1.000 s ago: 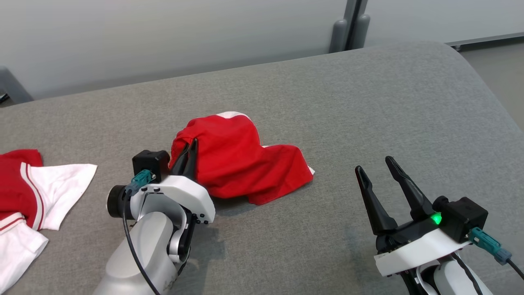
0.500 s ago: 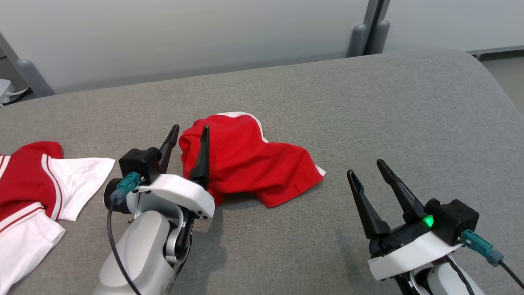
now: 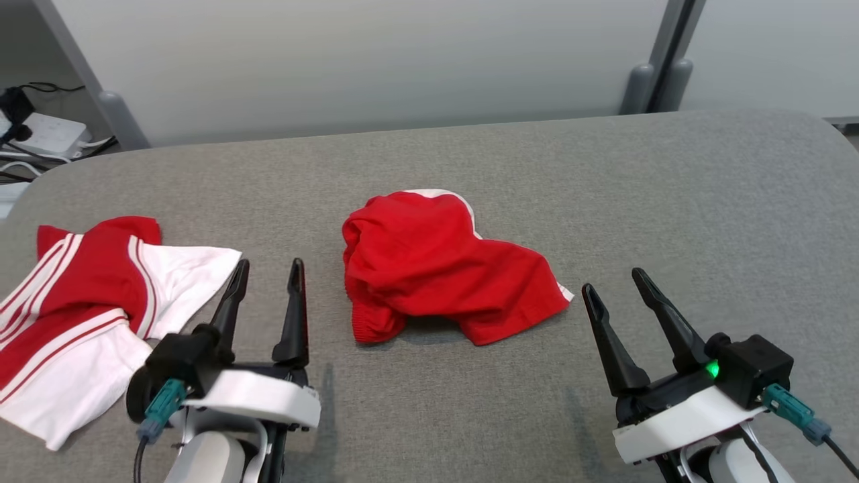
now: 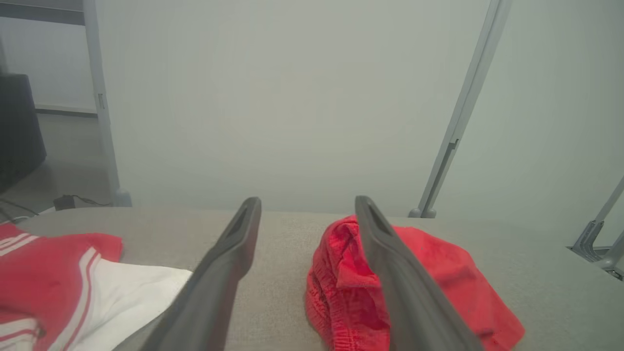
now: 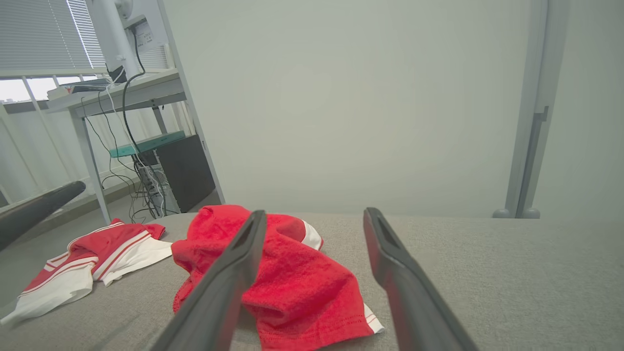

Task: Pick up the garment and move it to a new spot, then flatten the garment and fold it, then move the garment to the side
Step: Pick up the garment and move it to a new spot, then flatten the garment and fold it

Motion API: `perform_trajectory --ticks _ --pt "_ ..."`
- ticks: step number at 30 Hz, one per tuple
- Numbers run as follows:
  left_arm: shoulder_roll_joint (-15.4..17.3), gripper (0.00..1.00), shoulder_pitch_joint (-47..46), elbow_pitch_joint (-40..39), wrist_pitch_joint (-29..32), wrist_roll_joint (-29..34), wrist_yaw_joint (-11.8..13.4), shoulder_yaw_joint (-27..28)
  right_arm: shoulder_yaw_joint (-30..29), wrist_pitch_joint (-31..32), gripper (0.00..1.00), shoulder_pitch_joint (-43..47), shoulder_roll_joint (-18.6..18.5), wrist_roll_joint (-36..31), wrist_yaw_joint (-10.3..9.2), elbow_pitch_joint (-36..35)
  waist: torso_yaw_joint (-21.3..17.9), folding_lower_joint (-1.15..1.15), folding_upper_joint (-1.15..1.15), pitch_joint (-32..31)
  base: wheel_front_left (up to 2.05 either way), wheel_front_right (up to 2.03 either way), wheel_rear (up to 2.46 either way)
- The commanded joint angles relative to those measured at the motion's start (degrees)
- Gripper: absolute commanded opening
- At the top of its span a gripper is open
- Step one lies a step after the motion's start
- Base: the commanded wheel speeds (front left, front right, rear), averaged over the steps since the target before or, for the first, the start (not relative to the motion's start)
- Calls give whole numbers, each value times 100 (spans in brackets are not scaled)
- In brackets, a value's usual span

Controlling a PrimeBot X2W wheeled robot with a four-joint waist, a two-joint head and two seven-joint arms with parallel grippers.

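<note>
A crumpled red garment (image 3: 436, 268) with white trim lies in a heap at the middle of the grey padded table (image 3: 671, 201). It also shows in the left wrist view as the red garment (image 4: 438, 273) and in the right wrist view as the red garment (image 5: 287, 273). My left gripper (image 3: 267, 275) stands open to the garment's left, apart from it, with nothing between its fingers. My right gripper (image 3: 614, 282) is open near the garment's right corner, also holding nothing.
A second red and white garment (image 3: 87, 308) lies spread at the table's left edge, close to my left gripper. Behind the table stands a pale wall with grey posts (image 3: 661, 67). Cables and a white box (image 3: 40, 131) sit off the far left corner.
My left gripper opened, let go of the red garment's left edge and drew back toward me and to the left. The garment stays heaped at mid-table. The head camera shifted.
</note>
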Motion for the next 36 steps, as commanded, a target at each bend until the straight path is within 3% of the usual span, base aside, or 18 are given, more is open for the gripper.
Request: perform_trajectory --ticks 1,20,36 --pt "53 100 -19 -229 -51 75 -19 284 41 -77 100 13 7 -65 41 -93 85 0 0 -52 0 0 0" --pt "-265 100 1254 -526 -51 455 -321 1077 -193 -77 100 598 92 -200 41 -32 177 0 0 -477 0 0 0" --pt "-352 100 1550 -504 -51 567 -429 1183 -144 -77 100 805 42 -187 41 -54 170 0 0 -563 0 0 0"
